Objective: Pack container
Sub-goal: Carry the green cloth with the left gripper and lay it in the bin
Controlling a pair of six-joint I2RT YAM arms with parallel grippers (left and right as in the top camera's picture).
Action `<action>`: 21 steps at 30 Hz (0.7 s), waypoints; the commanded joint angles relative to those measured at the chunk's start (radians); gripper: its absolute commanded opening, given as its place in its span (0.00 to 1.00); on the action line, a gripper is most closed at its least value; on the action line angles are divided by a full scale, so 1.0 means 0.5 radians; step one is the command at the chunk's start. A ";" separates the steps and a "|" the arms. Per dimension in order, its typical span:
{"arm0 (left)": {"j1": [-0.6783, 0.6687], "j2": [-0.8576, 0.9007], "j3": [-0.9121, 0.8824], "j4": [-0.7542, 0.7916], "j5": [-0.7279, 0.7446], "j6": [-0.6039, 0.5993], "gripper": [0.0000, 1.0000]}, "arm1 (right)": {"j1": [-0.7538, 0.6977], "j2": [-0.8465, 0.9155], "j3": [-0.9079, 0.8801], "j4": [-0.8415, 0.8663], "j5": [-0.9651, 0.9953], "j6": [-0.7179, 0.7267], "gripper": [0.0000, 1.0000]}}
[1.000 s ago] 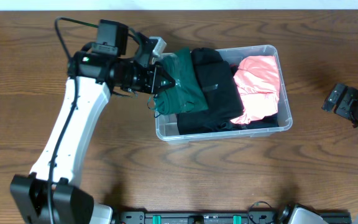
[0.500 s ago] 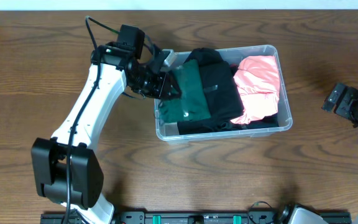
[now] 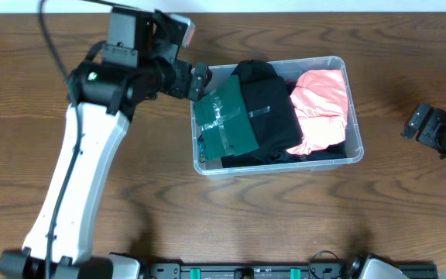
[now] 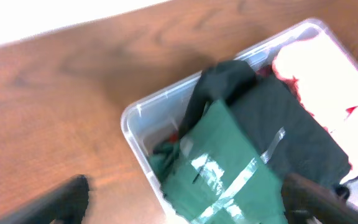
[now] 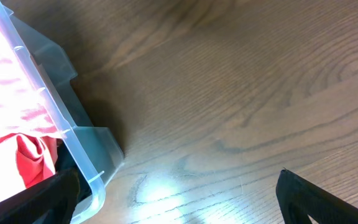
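Note:
The container (image 3: 355, 159) is a clear plastic bin at the middle of the table. Inside lie a green garment in a clear wrapper (image 3: 227, 124) at the left end, a black garment (image 3: 268, 108) in the middle and a pink garment (image 3: 321, 108) at the right. My left gripper (image 3: 199, 81) hovers open above the bin's back-left corner, holding nothing. In the left wrist view the green garment (image 4: 222, 168) lies below, between the spread fingers (image 4: 64, 198), inside the bin's rim (image 4: 135, 127). My right gripper (image 3: 419, 124) stands open over bare table, right of the bin.
The wooden table (image 3: 285, 225) surrounds the bin on all sides. In the right wrist view the bin's corner (image 5: 73, 140), with pink and red cloth (image 5: 17, 118) behind it, sits at the left. My open right gripper (image 5: 176, 208) is over wood.
My left gripper opened and let go of the green garment, which now lies flatter in the bin's left end. The left arm lifted and drew back leftward. The right arm stayed still.

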 commanded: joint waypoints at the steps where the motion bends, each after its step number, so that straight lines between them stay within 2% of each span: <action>1: -0.066 0.077 -0.001 0.025 -0.068 0.008 0.55 | -0.013 -0.008 -0.001 0.000 -0.008 -0.027 0.99; 2: -0.093 0.112 -0.002 0.043 -0.068 0.008 0.32 | -0.013 -0.008 -0.001 -0.003 -0.008 -0.027 0.99; 3: -0.124 0.155 -0.002 0.059 -0.068 0.008 0.23 | -0.013 -0.008 -0.001 -0.005 -0.008 -0.027 0.99; 4: -0.151 0.195 -0.002 0.073 -0.068 0.008 0.20 | -0.013 -0.008 -0.001 -0.006 -0.008 -0.027 0.99; 15: -0.414 0.914 -0.002 0.114 -0.066 0.007 0.19 | -0.013 -0.008 -0.002 -0.021 -0.008 -0.027 0.99; 16: -0.423 0.959 -0.002 0.105 -0.063 0.008 0.15 | -0.013 -0.008 -0.002 -0.021 -0.008 -0.027 0.99; 21: -0.415 0.916 0.048 0.011 -0.069 0.027 0.12 | -0.013 -0.008 -0.002 -0.020 -0.009 -0.027 0.99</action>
